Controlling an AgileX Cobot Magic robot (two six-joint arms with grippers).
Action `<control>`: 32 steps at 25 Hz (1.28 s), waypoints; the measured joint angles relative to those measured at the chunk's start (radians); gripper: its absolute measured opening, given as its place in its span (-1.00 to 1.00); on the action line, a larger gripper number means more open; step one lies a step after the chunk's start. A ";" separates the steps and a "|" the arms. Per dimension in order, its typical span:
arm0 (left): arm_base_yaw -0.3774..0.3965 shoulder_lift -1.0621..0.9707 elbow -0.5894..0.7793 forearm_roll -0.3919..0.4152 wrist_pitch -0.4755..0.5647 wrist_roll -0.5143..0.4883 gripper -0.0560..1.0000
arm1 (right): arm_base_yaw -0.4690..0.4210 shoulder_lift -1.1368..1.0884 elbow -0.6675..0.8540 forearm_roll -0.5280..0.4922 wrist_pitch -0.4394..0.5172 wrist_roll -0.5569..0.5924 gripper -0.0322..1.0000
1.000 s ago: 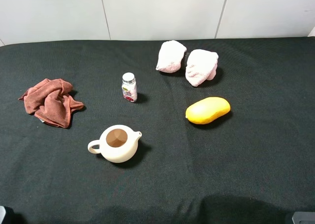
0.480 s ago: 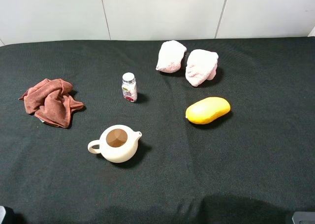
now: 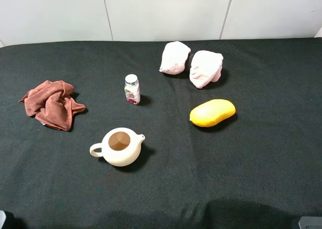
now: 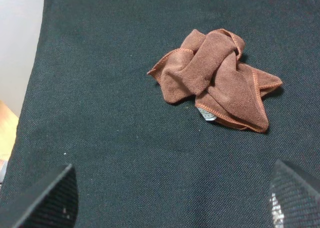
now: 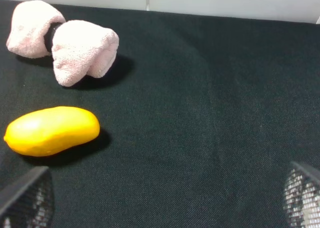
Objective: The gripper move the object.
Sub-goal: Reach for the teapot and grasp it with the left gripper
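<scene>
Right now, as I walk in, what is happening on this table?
Nothing is being handled yet. The teapot stands alone on the black tablecloth, lidless and untouched. The left fingers are spread open above the cloth, facing the crumpled brown rag. The right fingers are open too, facing the yellow object and the two pink towels. Neither pair holds anything.

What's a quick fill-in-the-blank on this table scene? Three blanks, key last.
The teapot stands upright with no ____ on it. In the exterior high view its handle is on the ____ side. Behind the yellow object lie ____ pink towels.
Missing: lid; left; two.
</scene>
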 joint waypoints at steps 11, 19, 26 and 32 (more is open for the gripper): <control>0.000 0.293 -0.030 -0.001 -0.006 0.000 0.55 | 0.000 0.000 0.000 0.000 0.000 0.000 0.41; 0.000 0.615 -0.124 -0.001 -0.066 0.000 0.55 | 0.000 0.000 0.000 0.000 0.000 0.000 0.41; 0.000 0.885 -0.210 -0.012 -0.149 0.000 0.55 | 0.000 0.000 0.000 0.000 -0.001 0.000 0.41; 0.000 1.095 -0.262 -0.012 -0.230 0.000 0.55 | 0.000 0.000 0.000 0.000 -0.001 0.000 0.41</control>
